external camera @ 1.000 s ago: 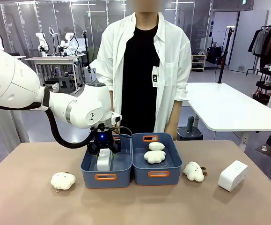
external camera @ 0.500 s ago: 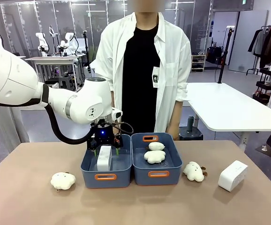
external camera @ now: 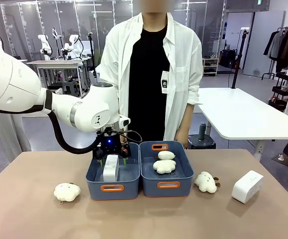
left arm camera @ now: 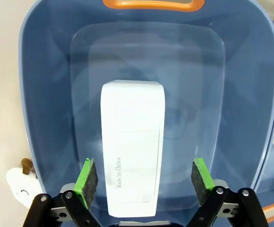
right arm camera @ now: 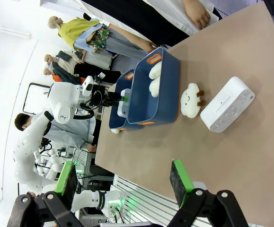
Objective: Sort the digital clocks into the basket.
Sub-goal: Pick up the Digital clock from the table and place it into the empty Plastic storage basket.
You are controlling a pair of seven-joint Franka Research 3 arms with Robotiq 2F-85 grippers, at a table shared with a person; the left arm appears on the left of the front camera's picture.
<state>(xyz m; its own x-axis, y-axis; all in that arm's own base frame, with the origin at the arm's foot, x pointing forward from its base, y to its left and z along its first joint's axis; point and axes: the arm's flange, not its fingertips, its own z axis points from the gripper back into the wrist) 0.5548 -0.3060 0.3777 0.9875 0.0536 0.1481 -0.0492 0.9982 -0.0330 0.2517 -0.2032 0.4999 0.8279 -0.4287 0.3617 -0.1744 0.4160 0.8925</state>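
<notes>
Over the left basket (external camera: 96,191) our left gripper (external camera: 112,160) stands open astride one clock (left arm camera: 133,151), while the other clock (external camera: 247,186) lies far right, nearer our open right gripper (right arm camera: 123,178).

A tan-brown tabletop (external camera: 29,214) spans the foreground. Behind it, to the right, a white table (external camera: 243,117) stands on a grey floor (external camera: 275,149). Glass partitions (external camera: 29,25) with dark frames line the back of the room — bright ceiling strips show above them. A metal-framed workbench (external camera: 59,64) stands far left, a clothes rack (external camera: 283,45) with dark garments far right, and a low shelf (external camera: 211,65) between them.
</notes>
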